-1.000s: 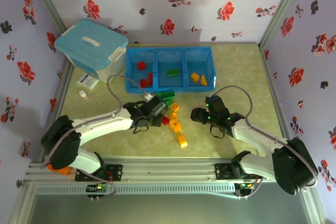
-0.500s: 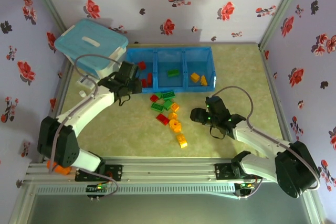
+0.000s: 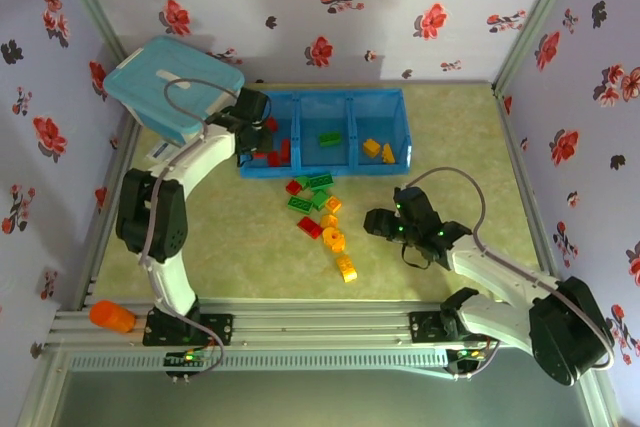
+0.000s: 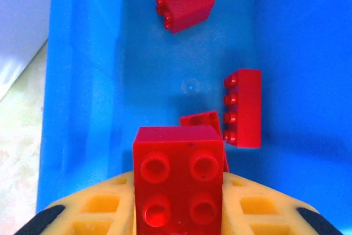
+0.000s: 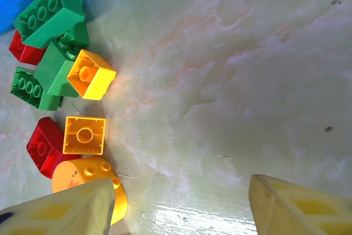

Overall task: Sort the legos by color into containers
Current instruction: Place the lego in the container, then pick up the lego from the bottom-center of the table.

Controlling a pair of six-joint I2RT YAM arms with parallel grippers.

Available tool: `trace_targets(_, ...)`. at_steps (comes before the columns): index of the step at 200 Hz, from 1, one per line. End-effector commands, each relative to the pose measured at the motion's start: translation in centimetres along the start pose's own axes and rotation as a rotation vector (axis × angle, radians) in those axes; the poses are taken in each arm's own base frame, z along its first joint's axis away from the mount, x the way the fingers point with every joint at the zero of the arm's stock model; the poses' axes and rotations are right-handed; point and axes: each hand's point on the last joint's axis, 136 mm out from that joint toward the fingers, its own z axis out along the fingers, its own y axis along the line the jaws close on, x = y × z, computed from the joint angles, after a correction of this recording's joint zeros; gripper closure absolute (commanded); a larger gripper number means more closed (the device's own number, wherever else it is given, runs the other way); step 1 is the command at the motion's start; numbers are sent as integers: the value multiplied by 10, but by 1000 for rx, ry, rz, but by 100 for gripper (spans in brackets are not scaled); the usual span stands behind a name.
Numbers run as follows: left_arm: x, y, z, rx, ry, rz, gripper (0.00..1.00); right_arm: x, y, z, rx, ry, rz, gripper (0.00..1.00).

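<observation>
Nearest us, our right gripper [image 5: 176,207] hangs partly open and empty beside the loose bricks [image 3: 320,209], barely moved. Farther out, our left gripper [image 3: 254,119] has swung from the pile to the blue tray [image 3: 404,125], clamped on a red brick [image 4: 179,182] over its left compartment.

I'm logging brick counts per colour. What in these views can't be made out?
Left wrist view: the held red brick hides most of a smaller red brick behind it.
Right wrist view: a finger covers part of the round yellow piece; a green brick overlaps the tucked red brick.
Top view: the left gripper covers part of the left compartment's contents.
</observation>
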Motion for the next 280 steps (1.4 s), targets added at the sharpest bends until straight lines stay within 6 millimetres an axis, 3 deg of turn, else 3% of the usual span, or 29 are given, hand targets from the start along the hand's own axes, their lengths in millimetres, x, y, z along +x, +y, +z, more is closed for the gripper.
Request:
trace_targets(1,-6,-1,6,-5,27,40,69,4,-5,-2,24,0,6,34)
trace_targets(16,-8,-1,9,-10,34,40,53,4,-5,-3,24,3,2,34)
trace_targets(27,-11,-2,5,-8,29,39,35,4,-5,-4,26,3,1,34)
trace_targets(42,-16,-3,-4,2,7,33,31,4,-5,-5,26,0,0,34)
trace_targets(83,-18,-9,-39,44,-73,30,31,2,1,-5,37,4,-43,33)
trace_targets(130,6,-27,-82,193,-260,82,32,9,23,-2,66,39,-204,29)
trace_targets(206,70,0,-103,230,-258,-5,34,32,70,17,79,183,-465,26)
trace_targets(235,100,8,-102,231,-225,-25,35,40,82,24,102,249,-551,26)
trace_targets(280,141,22,-90,217,-163,-56,35,57,82,42,182,330,-624,25)
